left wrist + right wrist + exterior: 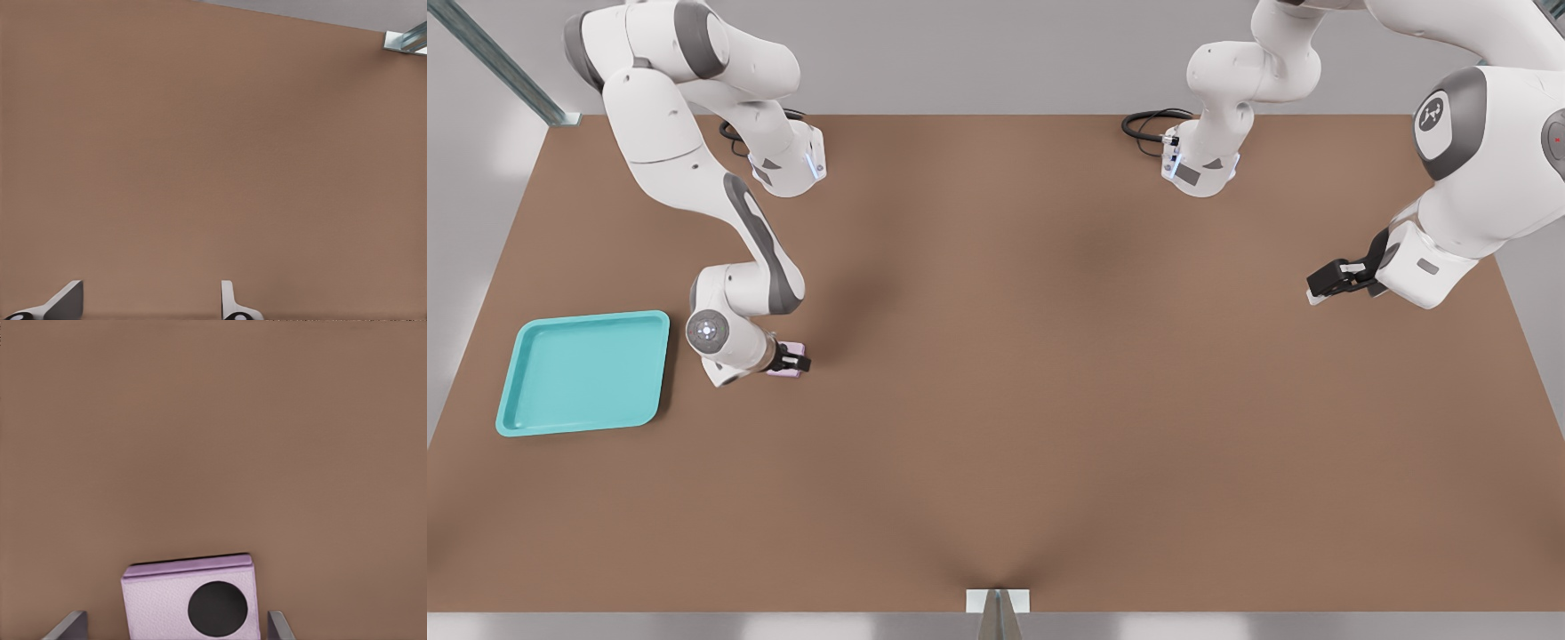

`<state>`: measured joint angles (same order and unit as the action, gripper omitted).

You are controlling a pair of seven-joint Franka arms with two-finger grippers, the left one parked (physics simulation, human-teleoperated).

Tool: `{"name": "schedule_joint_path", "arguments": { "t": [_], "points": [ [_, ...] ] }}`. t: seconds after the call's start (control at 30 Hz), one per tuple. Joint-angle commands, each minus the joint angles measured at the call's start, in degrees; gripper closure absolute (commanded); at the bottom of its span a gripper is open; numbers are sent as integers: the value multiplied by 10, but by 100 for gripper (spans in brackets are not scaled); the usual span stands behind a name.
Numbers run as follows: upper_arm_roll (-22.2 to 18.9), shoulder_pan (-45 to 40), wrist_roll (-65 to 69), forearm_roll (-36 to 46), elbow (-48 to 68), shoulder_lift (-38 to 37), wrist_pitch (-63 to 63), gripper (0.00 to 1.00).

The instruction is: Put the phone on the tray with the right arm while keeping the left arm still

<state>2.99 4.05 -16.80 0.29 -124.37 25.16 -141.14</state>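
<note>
Gripper (793, 360) straddling the phone (787, 372) on the table (1049, 400), jaws spread, nothing grasped.
Fingers (67, 628) are sitting wide; uneven closing risks nudging the phone askew, away from the tray (525, 373) nearby.

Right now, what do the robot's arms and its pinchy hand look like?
The right arm is white and jointed, with long grey side panels and a grey disc of small lights near the wrist. Its gripper, down at the phone on the table, is black with two fingers. The left arm looks the same but shows a grey round cap with a white logo. Black cables curl behind both bases.
</note>
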Motion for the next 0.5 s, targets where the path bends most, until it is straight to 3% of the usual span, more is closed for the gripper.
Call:
{"name": "schedule_joint_path", "arguments": {
  "t": [0.0, 0.47],
  "points": [
    [0, 0, 95, 2, 0, 2, -18, 0],
    [0, 0, 99, 3, -1, 19, -17, 0]
  ]
}}
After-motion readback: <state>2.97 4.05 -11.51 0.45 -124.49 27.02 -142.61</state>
